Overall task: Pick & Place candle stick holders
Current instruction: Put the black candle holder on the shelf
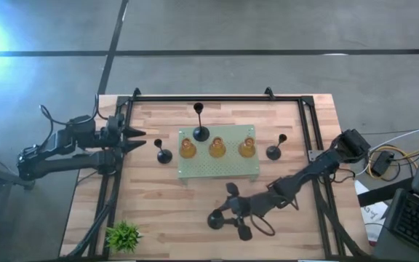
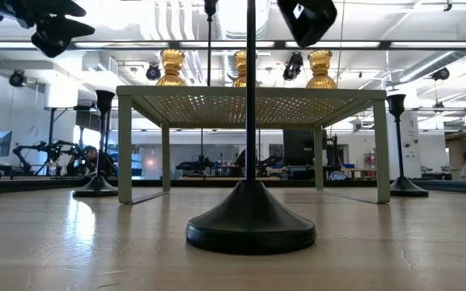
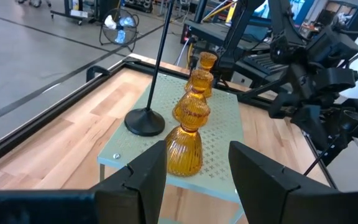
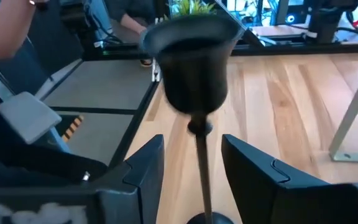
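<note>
Three amber holders (image 1: 217, 148) stand in a row on the pale green perforated board (image 1: 220, 172), with one black holder (image 1: 200, 133) on the board's far side. Two more black holders stand on the table, one left (image 1: 164, 155) and one right (image 1: 273, 151) of the board. A fourth black holder (image 1: 215, 219) stands upright on its round base near the table's front. My right gripper (image 1: 233, 212) is open, with a finger on either side of this holder's stem (image 4: 201, 174) just below its cup (image 4: 194, 62), gaps showing on both sides. My left gripper (image 1: 140, 138) is open and empty, raised at the table's left edge and pointing at the board.
A small green plant (image 1: 124, 234) stands at the front left corner. A black rail frame (image 1: 217, 97) runs along the table's far and side edges. The board stands on thin legs (image 2: 125, 145). A person (image 4: 5, 31) shows beyond the table's edge.
</note>
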`<state>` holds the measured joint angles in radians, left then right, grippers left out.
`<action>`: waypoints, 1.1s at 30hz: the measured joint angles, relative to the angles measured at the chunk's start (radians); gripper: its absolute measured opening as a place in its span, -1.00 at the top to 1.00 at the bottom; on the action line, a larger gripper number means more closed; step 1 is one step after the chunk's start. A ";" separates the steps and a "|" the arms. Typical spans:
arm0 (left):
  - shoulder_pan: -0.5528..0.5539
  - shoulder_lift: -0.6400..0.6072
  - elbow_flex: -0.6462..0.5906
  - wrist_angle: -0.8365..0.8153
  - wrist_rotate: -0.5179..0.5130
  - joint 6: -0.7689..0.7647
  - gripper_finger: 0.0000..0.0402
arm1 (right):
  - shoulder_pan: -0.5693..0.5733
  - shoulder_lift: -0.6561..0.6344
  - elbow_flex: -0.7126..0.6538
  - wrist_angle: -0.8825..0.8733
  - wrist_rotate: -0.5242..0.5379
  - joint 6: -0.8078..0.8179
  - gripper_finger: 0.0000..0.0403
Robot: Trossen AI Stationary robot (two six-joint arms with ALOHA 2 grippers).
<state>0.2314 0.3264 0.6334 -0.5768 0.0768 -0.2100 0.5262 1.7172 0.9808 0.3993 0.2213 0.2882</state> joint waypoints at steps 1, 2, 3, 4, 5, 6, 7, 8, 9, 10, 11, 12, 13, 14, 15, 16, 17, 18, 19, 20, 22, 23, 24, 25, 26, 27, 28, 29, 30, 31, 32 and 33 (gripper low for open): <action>0.000 0.000 0.000 0.000 0.000 0.000 0.12 | -0.004 0.000 0.003 0.002 -0.006 -0.001 0.27; 0.000 0.000 0.000 0.000 0.000 0.000 0.12 | -0.005 0.000 0.004 0.004 -0.005 -0.003 0.30; 0.000 0.000 0.000 0.000 0.000 0.000 0.12 | -0.006 -0.001 0.004 0.003 -0.001 -0.005 0.33; 0.000 0.000 0.000 0.000 0.000 0.000 0.12 | -0.007 -0.001 0.004 0.002 0.003 -0.005 0.38; 0.000 0.000 0.000 0.000 0.000 0.000 0.12 | -0.007 -0.001 0.004 0.001 0.003 -0.005 0.44; 0.000 0.000 0.000 0.000 0.000 0.001 0.12 | -0.008 -0.001 0.004 0.001 0.003 -0.006 0.51; 0.000 0.000 0.000 0.000 0.000 0.001 0.12 | -0.009 -0.001 0.004 0.001 0.003 -0.006 0.61; 0.000 0.000 0.000 0.000 0.000 0.001 0.12 | -0.010 -0.001 0.004 0.002 0.003 -0.006 0.72; 0.000 0.000 0.000 0.000 0.000 0.001 0.12 | -0.010 -0.002 0.003 0.002 0.004 -0.008 0.83; 0.000 0.000 0.000 0.000 0.000 0.001 0.12 | -0.010 -0.006 0.002 0.000 0.010 -0.016 0.89; 0.000 0.000 0.000 0.000 0.000 0.001 0.12 | -0.011 -0.008 0.002 0.000 0.012 -0.015 0.91; 0.000 0.000 0.000 -0.001 0.000 0.001 0.12 | -0.011 -0.017 0.002 -0.009 0.006 -0.010 0.93; 0.000 0.000 0.000 0.000 0.000 0.001 0.12 | -0.011 -0.033 0.002 -0.045 0.006 -0.010 0.93; 0.000 0.000 0.000 -0.001 0.000 0.001 0.12 | -0.011 -0.054 0.008 -0.097 0.006 -0.005 0.94; 0.000 0.000 0.000 0.000 0.000 0.001 0.12 | -0.010 -0.079 0.018 -0.151 0.006 0.004 0.94; 0.000 0.000 0.000 -0.001 0.000 0.001 0.12 | -0.010 -0.110 0.028 -0.205 0.005 0.013 0.94; 0.000 0.000 0.000 -0.001 0.000 0.001 0.12 | -0.009 -0.145 0.037 -0.254 0.005 0.021 0.94; 0.000 0.000 0.000 -0.001 0.000 0.001 0.12 | -0.009 -0.179 0.052 -0.290 0.005 0.023 0.94; 0.000 0.000 0.000 -0.001 0.000 0.001 0.12 | -0.007 -0.218 0.069 -0.321 0.005 0.022 0.95; 0.000 0.000 0.000 -0.001 0.000 0.001 0.12 | -0.004 -0.256 0.086 -0.355 0.006 0.019 0.95; 0.000 0.000 0.000 -0.001 0.000 0.001 0.12 | -0.003 -0.329 0.130 -0.443 0.007 -0.001 0.95; 0.000 0.000 0.000 -0.001 0.000 0.001 0.12 | -0.003 -0.360 0.156 -0.489 0.010 -0.015 0.95; 0.000 0.001 0.000 -0.001 0.000 0.003 0.12 | -0.003 -0.391 0.182 -0.546 0.017 -0.030 0.95; 0.000 0.001 0.000 -0.001 0.000 0.003 0.12 | -0.004 -0.418 0.210 -0.607 0.030 -0.048 0.95; 0.000 0.001 0.000 -0.001 0.000 0.003 0.12 | -0.008 -0.441 0.238 -0.656 0.044 -0.068 0.95; 0.000 0.002 0.000 -0.001 0.000 0.003 0.12 | -0.015 -0.463 0.267 -0.694 0.055 -0.089 0.95; 0.000 0.002 0.000 -0.001 0.000 0.004 0.12 | -0.025 -0.482 0.293 -0.733 0.064 -0.106 0.95; 0.000 0.002 0.000 -0.001 0.000 0.003 0.12 | -0.040 -0.498 0.318 -0.768 0.068 -0.121 0.95; 0.000 0.002 0.000 -0.001 0.000 0.004 0.12 | -0.057 -0.511 0.343 -0.798 0.069 -0.133 0.95; 0.000 0.002 0.000 -0.001 0.000 0.004 0.12 | -0.075 -0.518 0.367 -0.823 0.070 -0.144 0.95; 0.000 0.002 0.000 -0.001 0.000 0.004 0.12 | -0.094 -0.523 0.391 -0.851 0.068 -0.156 0.95; 0.000 0.002 0.000 -0.001 0.000 0.003 0.12 | -0.117 -0.525 0.414 -0.882 0.063 -0.167 0.95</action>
<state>0.2310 0.3279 0.6334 -0.5774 0.0769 -0.2066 0.4089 1.1918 1.3945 -0.4829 0.2839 0.1211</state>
